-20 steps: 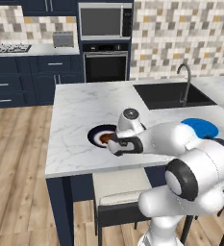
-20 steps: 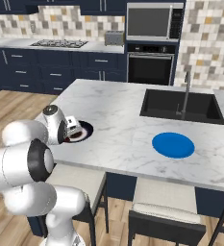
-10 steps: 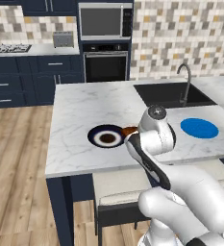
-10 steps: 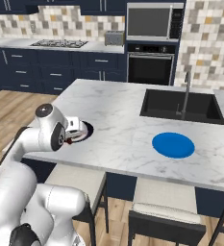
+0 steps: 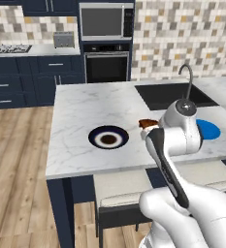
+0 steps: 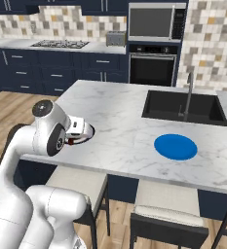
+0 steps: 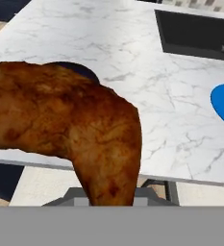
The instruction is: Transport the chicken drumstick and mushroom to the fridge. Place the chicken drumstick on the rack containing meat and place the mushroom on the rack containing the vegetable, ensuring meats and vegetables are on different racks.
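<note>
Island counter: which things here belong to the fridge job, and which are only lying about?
For the job:
- drumstick, held by the tool

Lying about:
- dark ringed plate, empty
- blue plate
- sink
- faucet

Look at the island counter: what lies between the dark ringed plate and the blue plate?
In the left base view, the chicken drumstick, held in the gripper, and the robot's arm sit between the dark ringed plate and the blue plate.

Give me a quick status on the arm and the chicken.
Gripper shut on chicken drumstick, lifted off the dark plate. Blue plate off to the side, apart. Nothing blocking over the marble island.
</note>
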Robot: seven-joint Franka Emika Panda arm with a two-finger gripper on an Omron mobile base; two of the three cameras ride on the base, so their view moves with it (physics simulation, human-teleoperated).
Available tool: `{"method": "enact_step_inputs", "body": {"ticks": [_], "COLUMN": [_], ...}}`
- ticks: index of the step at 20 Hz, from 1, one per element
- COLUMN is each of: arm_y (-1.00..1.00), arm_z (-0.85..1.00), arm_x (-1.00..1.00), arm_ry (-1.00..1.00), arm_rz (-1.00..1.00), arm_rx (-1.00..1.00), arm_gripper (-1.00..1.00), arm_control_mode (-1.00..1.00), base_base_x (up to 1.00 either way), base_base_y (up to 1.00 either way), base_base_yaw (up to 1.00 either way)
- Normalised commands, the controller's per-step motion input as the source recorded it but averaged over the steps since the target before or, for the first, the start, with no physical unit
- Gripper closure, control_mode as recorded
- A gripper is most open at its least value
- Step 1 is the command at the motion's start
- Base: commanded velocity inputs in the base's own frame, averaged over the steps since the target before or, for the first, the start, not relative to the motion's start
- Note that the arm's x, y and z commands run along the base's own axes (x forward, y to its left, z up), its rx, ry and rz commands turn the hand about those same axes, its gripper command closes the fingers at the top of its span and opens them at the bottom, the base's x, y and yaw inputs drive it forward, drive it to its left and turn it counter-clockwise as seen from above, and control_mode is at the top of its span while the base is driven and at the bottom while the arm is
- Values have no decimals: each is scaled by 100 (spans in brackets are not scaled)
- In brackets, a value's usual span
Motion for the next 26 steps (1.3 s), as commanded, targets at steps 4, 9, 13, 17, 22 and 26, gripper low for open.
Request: {"method": "enact_step_inputs", "body": {"ticks": [4,9,13,17,22,26], "arm_y": [-1,0,-1,0,0,0], "arm_z": [41,46,42,27,36,52], "arm_x": [-50,-65,-65,-71,-65,-64], "arm_ry": [-2,-3,0,-1,0,-1], "arm_rz": [-1,0,0,0,0,0], "arm_rx": [1,0,2,0,1,1], "arm_gripper": [100,100,100,100,100,100], "arm_control_mode": [-100,-100,-100,-100,-100,-100], "base_base_x": [0,0,0,0,0,0], "base_base_y": [0,0,0,0,0,0], "base_base_yaw": [0,0,0,0,0,0]}}
